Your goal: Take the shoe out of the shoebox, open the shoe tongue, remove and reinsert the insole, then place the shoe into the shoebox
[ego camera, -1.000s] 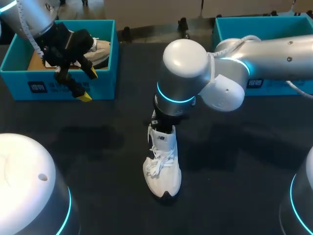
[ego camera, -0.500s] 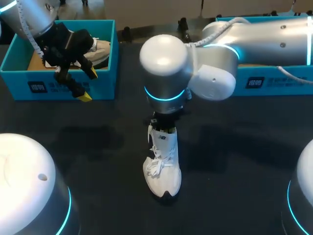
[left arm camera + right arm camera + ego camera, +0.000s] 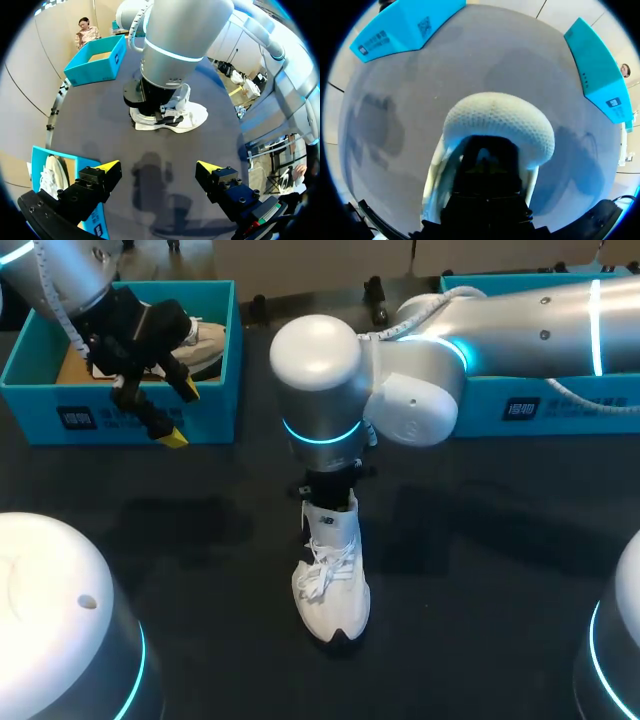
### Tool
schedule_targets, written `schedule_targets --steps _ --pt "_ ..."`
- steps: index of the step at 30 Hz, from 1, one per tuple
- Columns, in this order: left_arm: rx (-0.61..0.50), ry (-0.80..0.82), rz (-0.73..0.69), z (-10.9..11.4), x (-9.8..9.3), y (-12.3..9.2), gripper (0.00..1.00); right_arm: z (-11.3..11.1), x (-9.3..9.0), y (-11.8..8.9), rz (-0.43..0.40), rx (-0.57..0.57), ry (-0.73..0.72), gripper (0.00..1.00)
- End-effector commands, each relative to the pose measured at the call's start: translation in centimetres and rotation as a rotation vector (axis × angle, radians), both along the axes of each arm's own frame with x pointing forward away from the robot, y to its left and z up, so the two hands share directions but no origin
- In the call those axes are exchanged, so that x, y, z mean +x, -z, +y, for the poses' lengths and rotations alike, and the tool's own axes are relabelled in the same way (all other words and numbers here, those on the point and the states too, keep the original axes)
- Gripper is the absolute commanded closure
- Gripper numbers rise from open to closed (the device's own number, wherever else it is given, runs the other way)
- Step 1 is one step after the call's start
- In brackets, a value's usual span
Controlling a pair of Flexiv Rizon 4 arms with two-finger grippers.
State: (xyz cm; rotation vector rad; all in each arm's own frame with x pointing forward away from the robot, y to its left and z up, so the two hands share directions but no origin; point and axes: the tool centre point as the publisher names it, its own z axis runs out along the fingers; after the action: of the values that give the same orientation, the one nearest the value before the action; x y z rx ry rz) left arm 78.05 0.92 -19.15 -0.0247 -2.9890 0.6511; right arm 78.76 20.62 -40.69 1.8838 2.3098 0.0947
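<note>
Dark tabletop (image 3: 480, 570) carries two blue shoeboxes and two shoes, and two arms work above it. One left shoebox (image 3: 210, 415) stands at the far left. The right shoebox (image 3: 560, 405) stands at the far right, partly covered by the right arm (image 3: 330, 390).

One white shoe (image 3: 335, 585) stands upright on its sole in the middle of the tabletop, well apart from both boxes. Its long axis runs from the far side to the near side. The toe points toward the robot's side and the heel points away toward the boxes. Its laces lie loose across the top.

A second shoe (image 3: 205, 345), also pale, lies inside the left shoebox near its right wall.

From the right, the right arm reaches past the middle and stands straight over the white shoe's heel. The right pincer (image 3: 487, 165) goes down into the shoe's opening, with the rounded heel ahead of it. It is shut, but what it has hold of, if anything, I cannot tell.

Over the left shoebox's front wall hangs the left pincer (image 3: 157, 167), spread wide with nothing between its yellow tips. It looks out toward the white shoe.
</note>
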Motion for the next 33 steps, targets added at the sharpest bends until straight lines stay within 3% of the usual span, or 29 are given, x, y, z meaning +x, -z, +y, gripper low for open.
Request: schedule_targets --steps 1,8,21,29,33 --pt "0.003 0.0 -0.001 0.0 -0.1 0.0 0.0 0.0 0.1 1.6 -0.012 0.06 -0.011 1.0" --pt "0.003 0.0 -0.001 0.0 -0.1 0.0 0.0 0.9 0.3 1.7 -0.01 0.149 -0.032 1.0" --pt "0.003 0.0 -0.001 0.0 -0.1 0.0 0.0 3.1 0.6 1.8 0.038 0.178 -0.088 1.0" --pt "0.003 0.0 -0.001 0.0 -0.1 0.0 0.0 1.5 0.2 -0.8 -0.013 0.13 -0.041 1.0" --pt "0.003 0.0 -0.001 0.0 -0.1 0.0 0.0 0.8 0.3 -0.2 -0.01 0.15 -0.029 1.0"
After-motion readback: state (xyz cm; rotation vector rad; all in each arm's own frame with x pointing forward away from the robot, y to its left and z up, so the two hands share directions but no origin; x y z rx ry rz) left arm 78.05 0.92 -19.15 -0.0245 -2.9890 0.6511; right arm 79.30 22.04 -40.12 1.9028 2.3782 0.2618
